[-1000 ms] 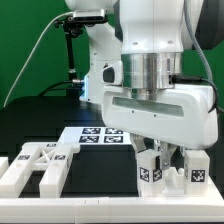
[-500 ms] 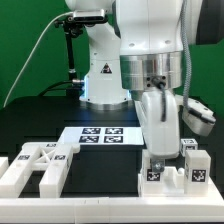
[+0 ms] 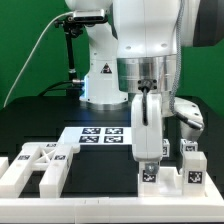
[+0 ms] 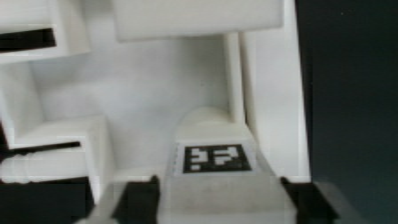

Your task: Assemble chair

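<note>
Arm [image 3: 148,50] hung straight down over the black table [image 3: 40,120], with the gripper [image 3: 148,160] turned edge-on to the outside camera. So honestly I couldn't tell if the fingers were spread or clamped on anything.

Its tip was right at a small white chair block [image 3: 149,177] with a square tag on the front. That block sat at the near edge of the table, toward the exterior view's right. Whether the gripper actually touched it, no idea.

Just beside it, further to the exterior view's right, sat another tagged block [image 3: 196,177], and a short white post [image 3: 188,148] stood behind that one. The rest of the chair stuff was well apart on the exterior view's left: a big flat braced piece [image 3: 35,168] lying down. Between the 2 groups and a bit further back lay the marker board [image 3: 100,135] with its tags.

Wrist camera was filled with white plastic. A tagged part [image 4: 214,158] sat close up against a pale panel [image 4: 178,80], tag facing the lens, and a long white bar [image 4: 267,100] ran along one side. Edges were pretty blurry there.
</note>
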